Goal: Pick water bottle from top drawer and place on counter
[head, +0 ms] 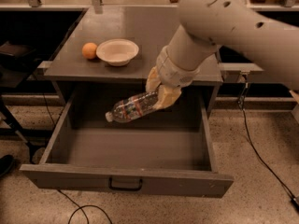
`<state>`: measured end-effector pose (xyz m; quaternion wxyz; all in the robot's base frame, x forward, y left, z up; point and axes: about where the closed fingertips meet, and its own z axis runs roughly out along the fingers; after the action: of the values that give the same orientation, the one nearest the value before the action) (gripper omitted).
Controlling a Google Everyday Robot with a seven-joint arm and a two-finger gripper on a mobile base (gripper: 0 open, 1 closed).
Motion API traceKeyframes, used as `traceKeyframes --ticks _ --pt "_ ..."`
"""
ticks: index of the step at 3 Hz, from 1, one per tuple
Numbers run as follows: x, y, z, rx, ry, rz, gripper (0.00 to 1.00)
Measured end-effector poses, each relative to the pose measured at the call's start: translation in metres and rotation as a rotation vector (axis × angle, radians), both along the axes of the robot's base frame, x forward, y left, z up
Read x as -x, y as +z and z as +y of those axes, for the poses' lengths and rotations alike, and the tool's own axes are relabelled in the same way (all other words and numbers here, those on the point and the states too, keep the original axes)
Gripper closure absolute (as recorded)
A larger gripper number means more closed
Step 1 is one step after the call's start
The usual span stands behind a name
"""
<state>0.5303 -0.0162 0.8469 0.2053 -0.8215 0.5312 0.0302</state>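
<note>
1. Gripper [159, 95] is hanging over the back part of the open drawer [135, 149], just in front of the counter's front edge. The arm [224, 27] is coming in from the upper right.
2. The fingers [169, 97] are clamping the bottle [133, 107] at its base end, one pad on each side. The grasp looks firm, but it is sitting far from the middle of the bottle.
3. The bottle is hanging in the air, clear of the drawer floor and touching neither side wall. It is lying nearly level, with the cap [108, 117] pointing left and drooping a little.
4. Counter [154, 27] is carrying a bowl [117, 51] with an orange [89, 50] just beside it, both at the front left. The middle and right of the top are showing bare metal.
5. Step in hand, as I am judging it: the pick is done and the lift out of the drawer is under way. The bottle seems to be sitting about level with the counter's edge, not above it.
6. Next move is calling for more height first, enough for the drooping cap end to pass over the front edge.
7. After that, a carry backward over the bare stretch right of the bowl, then a lowering until the bottle is resting on the top, then release.
8. Risk I am noting: a bottle laid on its side could roll toward the edge, and the long free end could swing into the bowl.
</note>
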Motion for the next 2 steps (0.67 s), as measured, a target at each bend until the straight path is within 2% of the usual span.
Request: traceKeyframes --ticks 1,2 --pt "-0.025 0.041 -0.038 0.043 -0.098 -0.034 1.0" --pt "-0.059 0.055 -0.07 0.066 -0.222 -0.046 1.0"
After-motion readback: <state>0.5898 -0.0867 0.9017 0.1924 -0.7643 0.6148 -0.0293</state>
